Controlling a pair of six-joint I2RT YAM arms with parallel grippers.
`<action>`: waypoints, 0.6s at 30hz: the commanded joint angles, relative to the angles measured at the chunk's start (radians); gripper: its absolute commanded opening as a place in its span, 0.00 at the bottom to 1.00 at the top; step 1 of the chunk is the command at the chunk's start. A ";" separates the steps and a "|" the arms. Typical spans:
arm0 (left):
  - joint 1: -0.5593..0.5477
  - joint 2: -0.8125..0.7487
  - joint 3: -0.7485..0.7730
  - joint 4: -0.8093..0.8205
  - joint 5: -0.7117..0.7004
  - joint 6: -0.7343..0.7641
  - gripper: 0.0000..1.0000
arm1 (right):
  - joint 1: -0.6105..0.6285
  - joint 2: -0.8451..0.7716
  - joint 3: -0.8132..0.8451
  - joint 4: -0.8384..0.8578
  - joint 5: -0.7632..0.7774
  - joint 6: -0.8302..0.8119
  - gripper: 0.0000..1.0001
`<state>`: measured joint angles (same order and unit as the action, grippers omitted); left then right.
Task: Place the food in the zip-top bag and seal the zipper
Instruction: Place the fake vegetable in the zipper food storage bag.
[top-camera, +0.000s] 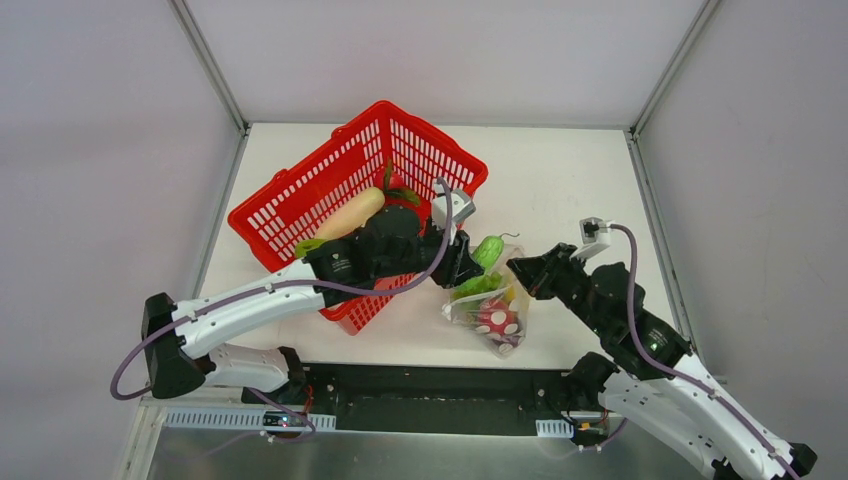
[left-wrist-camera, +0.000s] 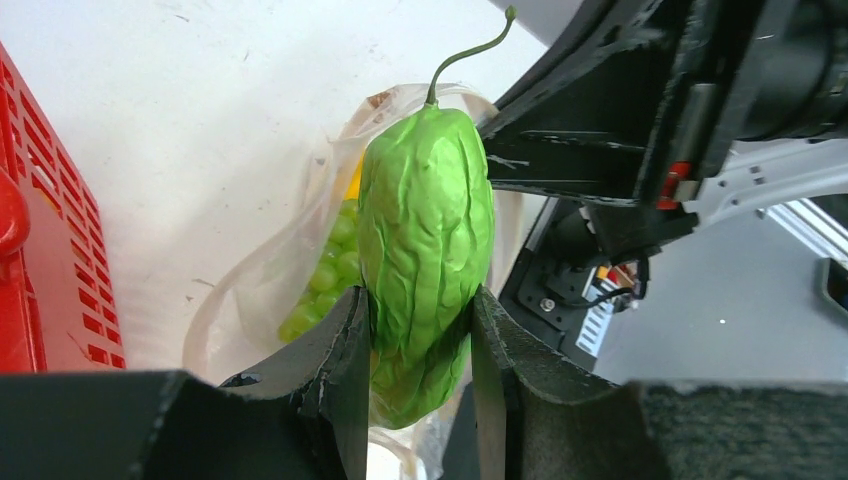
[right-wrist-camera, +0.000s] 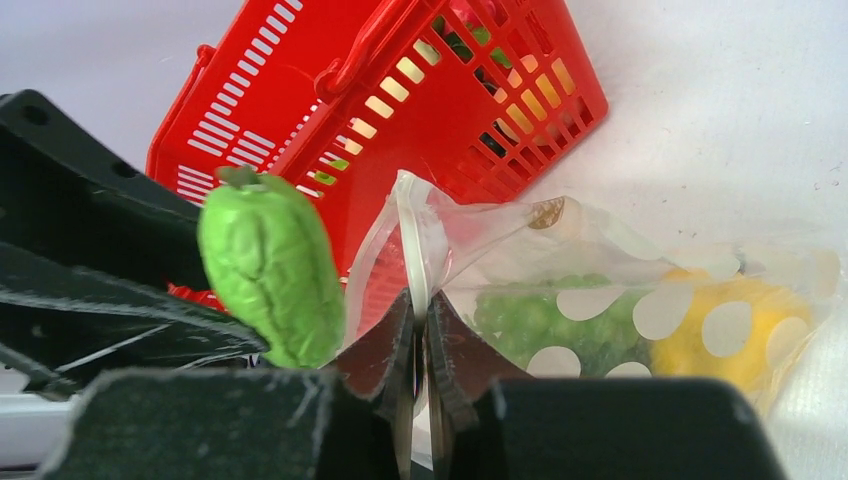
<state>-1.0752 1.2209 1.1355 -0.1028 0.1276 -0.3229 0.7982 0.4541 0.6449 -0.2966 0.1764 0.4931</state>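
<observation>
Top external view; I list the stock largest first.

1. White table (top-camera: 570, 190): carries everything below.
2. Red slotted basket (top-camera: 290, 205): far left of the table, set at an angle.
3. Left arm: reaches rightward across the basket's near corner. The left gripper (left-wrist-camera: 420, 310) has its fingers (left-wrist-camera: 345, 340) pressed against both sides of a green gourd.
4. Right arm: comes in from the near right. The right gripper (right-wrist-camera: 420, 310) is nearly pressed together and pinches the mouth edge of the zip-top bag at the zipper (right-wrist-camera: 412, 240), which stands up out of the fingers.
5. Zip-top bag (top-camera: 490, 318): clear with white dots, lying on the table right of the basket, between the two grippers and towards the near edge. Its mouth faces the far side.
6. White radish (top-camera: 350, 213): lies in the basket.
7. Green gourd (left-wrist-camera: 425, 230): wrinkled, with its stalk pointing away from the left wrist. It is held at the bag's mouth; I cannot tell whether it touches the plastic.
8. Green grapes (right-wrist-camera: 530, 320): inside the bag, near its mouth.
9. Yellow piece (right-wrist-camera: 720, 340): inside the bag, deeper than the grapes.
10. Red piece (top-camera: 497, 322): inside the bag, at its near end.
</observation>
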 joint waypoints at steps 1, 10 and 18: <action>-0.006 0.019 -0.021 0.128 -0.037 0.053 0.10 | 0.001 -0.023 0.050 0.044 -0.010 0.008 0.09; -0.032 0.034 -0.102 0.107 -0.092 0.053 0.12 | 0.002 -0.055 0.047 0.032 0.034 0.012 0.09; -0.063 0.048 -0.112 0.045 -0.060 0.084 0.17 | 0.002 -0.049 0.048 0.026 0.051 0.009 0.09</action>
<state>-1.1179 1.2648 1.0042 -0.0498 0.0669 -0.2764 0.7986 0.4103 0.6449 -0.3042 0.2050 0.4961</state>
